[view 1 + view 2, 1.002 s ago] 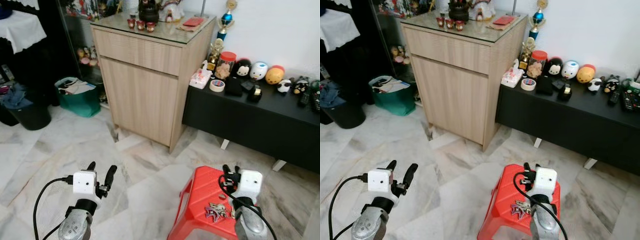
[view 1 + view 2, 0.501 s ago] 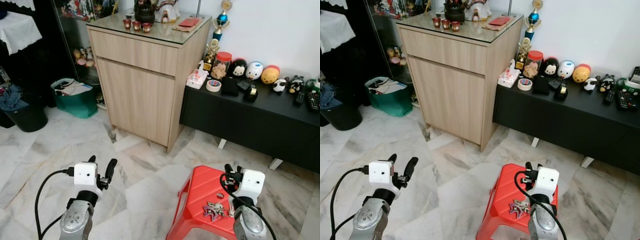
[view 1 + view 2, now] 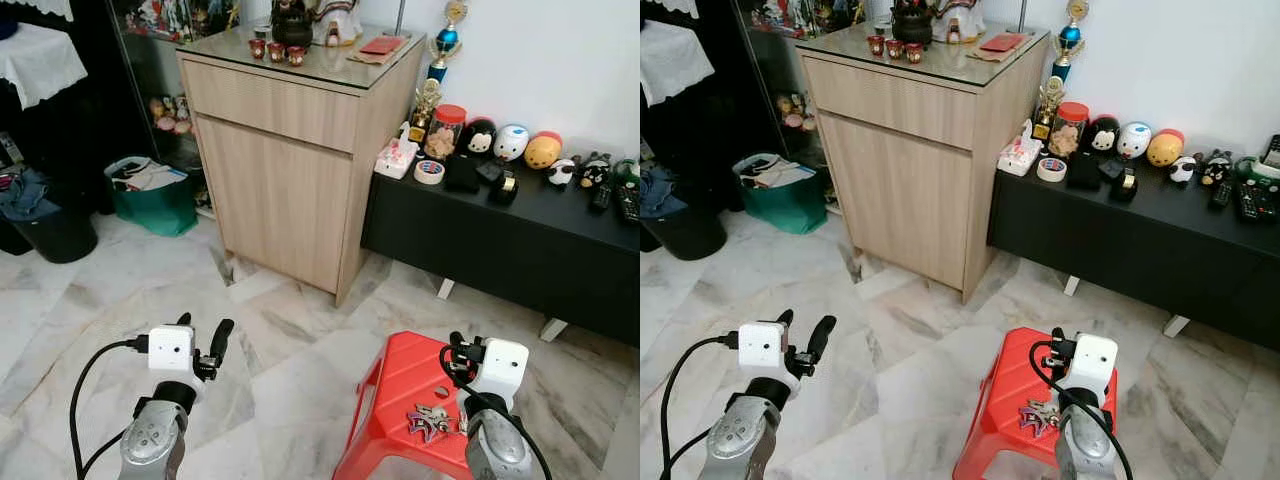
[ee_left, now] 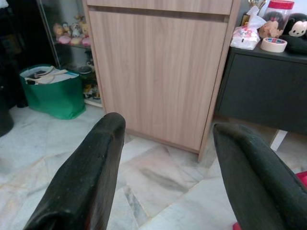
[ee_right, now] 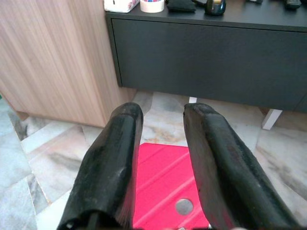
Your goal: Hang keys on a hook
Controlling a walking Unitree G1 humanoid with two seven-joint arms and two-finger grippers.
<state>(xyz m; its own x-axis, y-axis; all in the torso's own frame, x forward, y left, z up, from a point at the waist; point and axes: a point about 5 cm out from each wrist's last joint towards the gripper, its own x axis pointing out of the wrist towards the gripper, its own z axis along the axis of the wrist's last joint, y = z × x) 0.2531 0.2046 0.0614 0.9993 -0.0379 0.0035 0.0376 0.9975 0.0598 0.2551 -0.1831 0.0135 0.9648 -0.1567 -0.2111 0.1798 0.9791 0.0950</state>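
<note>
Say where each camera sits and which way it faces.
Left eye: head, facing forward and down at cabinet, stool, keys; both arms show.
Right eye: same scene, shifted.
Left wrist: along open left tool at the cabinet.
Right wrist: along right tool over the stool, toward bench.
Both wrists share the cabinet.

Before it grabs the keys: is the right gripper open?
Open. The right gripper shows a gap between its fingers, nothing held; the keys lie on the red stool.

- The keys (image 3: pixel 432 420) are a small bunch of silvery metal with dark purple and reddish pieces.
- They lie flat in a loose heap on top of the red plastic stool (image 3: pixel 400 385), near its front edge.
</note>
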